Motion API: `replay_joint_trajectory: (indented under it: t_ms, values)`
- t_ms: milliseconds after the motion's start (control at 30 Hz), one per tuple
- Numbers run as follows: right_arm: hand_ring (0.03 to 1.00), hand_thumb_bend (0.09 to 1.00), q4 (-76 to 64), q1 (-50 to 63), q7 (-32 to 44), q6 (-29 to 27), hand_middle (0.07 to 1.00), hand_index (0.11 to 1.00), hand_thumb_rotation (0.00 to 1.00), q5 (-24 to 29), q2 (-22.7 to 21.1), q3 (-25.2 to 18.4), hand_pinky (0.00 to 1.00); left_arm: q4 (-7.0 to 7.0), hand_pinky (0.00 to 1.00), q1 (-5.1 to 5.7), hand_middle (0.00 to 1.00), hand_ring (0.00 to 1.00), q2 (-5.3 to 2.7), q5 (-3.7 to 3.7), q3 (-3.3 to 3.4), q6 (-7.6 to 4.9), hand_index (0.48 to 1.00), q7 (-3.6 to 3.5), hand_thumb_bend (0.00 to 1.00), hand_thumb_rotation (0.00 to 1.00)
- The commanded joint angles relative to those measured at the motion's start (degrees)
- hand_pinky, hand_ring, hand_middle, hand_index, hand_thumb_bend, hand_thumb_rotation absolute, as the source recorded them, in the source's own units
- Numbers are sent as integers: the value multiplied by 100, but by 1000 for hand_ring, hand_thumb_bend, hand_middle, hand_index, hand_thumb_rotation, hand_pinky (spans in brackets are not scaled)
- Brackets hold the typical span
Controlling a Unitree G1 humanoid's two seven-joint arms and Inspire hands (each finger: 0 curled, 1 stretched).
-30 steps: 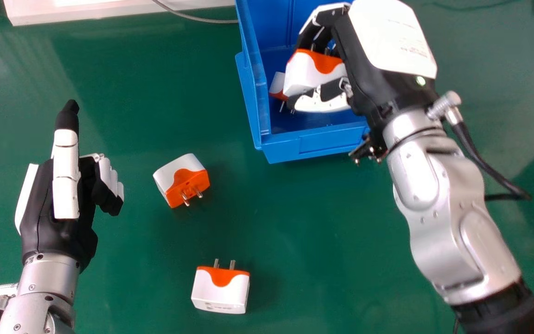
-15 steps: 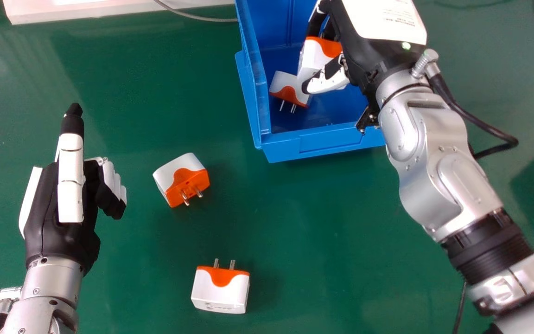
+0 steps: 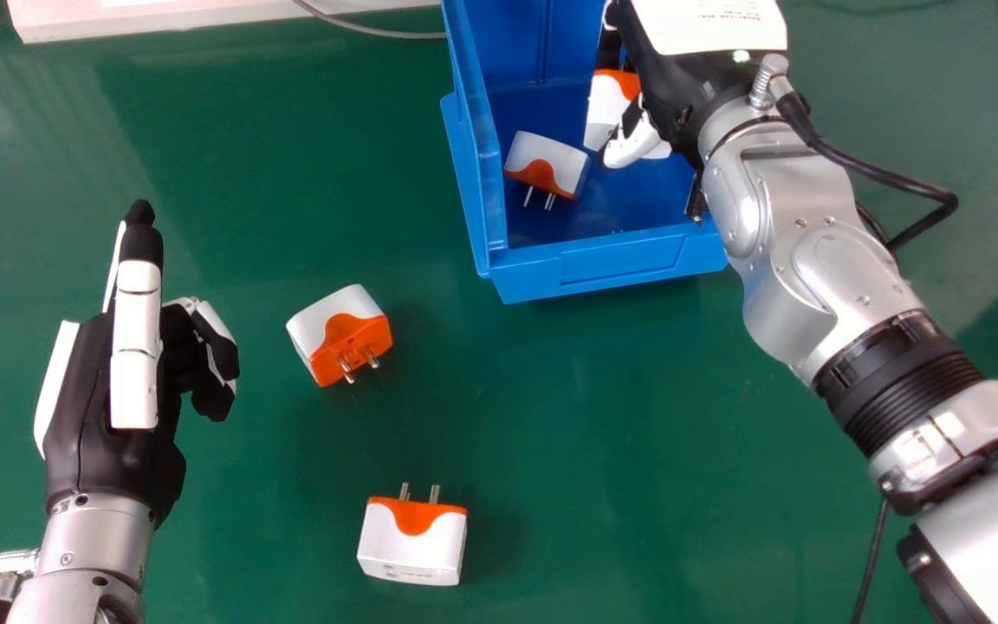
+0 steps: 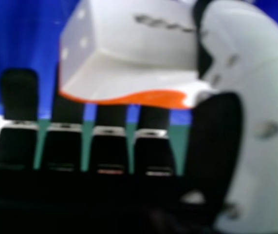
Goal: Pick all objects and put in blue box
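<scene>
Right robot hand (image 3: 679,97): white-and-orange plastic plug adapter (image 3: 606,106) pinched, inside blue plastic box (image 3: 620,262) | second adapter (image 3: 546,161) boxed, beside that hand | left: third adapter (image 3: 333,328), fourth adapter (image 3: 412,548) on surface (image 3: 568,433), right of left robot hand (image 3: 109,455)

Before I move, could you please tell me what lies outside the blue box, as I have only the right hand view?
Observer: Two adapters are on the table: one just right of the left hand, in the head view, the other nearer the robot.
Operator: Thank you; besides the adapter by my thumb, is anything inside the box?
Observer: Yes, another adapter lies near the box's left wall, prongs toward the robot.
</scene>
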Motion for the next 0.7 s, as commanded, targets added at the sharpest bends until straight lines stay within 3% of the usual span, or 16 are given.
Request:
replay_joint_trajectory:
  t_ms: [0,200,667]
  values:
    - [450,494,26,-337,-111,42,539,502,0,16,26,-8,339,-215,0,67,618,0,5,-22,-3,-12,1000,10,631,993]
    - [450,496,99,-320,-156,33,534,504,0,82,71,-16,339,-260,0,112,708,0,-16,-58,0,7,1000,-1,623,994]
    - [447,496,29,-183,-115,27,533,509,0,286,96,-47,340,-305,0,156,747,0,-50,-78,1,0,1000,6,618,995]
